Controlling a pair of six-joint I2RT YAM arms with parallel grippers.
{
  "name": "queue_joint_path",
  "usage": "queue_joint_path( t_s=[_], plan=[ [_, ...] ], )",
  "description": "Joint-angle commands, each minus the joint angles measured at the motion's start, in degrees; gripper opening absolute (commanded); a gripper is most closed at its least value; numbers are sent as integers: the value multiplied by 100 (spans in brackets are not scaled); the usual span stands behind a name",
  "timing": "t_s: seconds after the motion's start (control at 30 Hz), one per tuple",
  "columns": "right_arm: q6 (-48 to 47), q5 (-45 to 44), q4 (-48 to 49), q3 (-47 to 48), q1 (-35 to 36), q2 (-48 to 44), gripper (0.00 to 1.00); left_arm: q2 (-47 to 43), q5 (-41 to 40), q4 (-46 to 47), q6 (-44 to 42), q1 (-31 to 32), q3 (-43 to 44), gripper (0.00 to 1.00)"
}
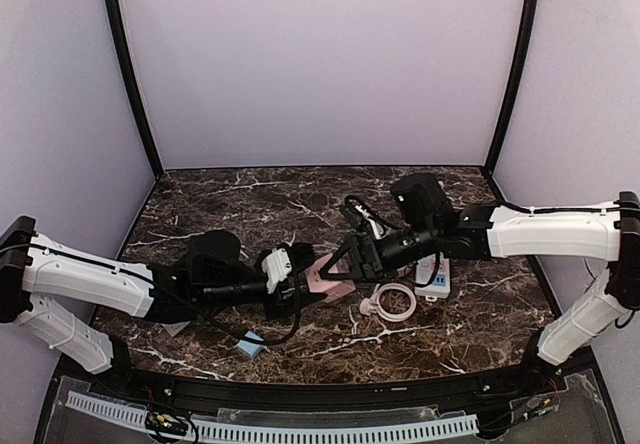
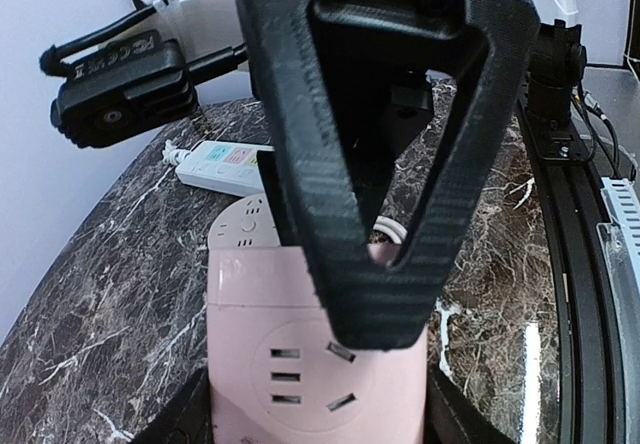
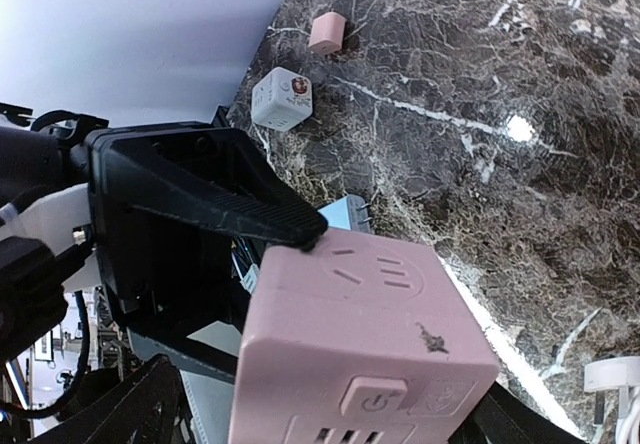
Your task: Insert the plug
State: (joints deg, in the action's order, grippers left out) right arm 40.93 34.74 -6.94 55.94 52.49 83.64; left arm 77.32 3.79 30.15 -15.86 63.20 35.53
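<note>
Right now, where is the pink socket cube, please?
In the top view the pink socket cube is mid-table, between the left end effector and the right end effector, just left of the white power strip and the coiled white cable.

Pink socket cube point(image 2: 285, 369), white strip point(image 2: 225, 162) behind

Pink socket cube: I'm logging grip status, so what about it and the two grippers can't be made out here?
Top external: the pink socket cube is partly covered by the left gripper and right gripper; contact is too small to judge.
Left wrist: the right gripper's finger blocks the cube's top; its own fingertips are cut off by the bottom edge.
Right wrist: its own fingertips are likewise cut off; the plug is not identifiable.
</note>
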Motion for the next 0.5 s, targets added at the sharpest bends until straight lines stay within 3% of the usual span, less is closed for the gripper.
queue_joint_path(
  t_s=[0.0,0.33,0.47],
  plan=[
    [41,269,-101,282,51,149,87,94,-73,250,-152,79,317,1],
    [-52,320,-400,601,51,301,66,277,-244,135,-384,183,496,1],
    [-58,340,-450,630,51,318,66,290,-279,96,-454,199,494,1]
  ],
)
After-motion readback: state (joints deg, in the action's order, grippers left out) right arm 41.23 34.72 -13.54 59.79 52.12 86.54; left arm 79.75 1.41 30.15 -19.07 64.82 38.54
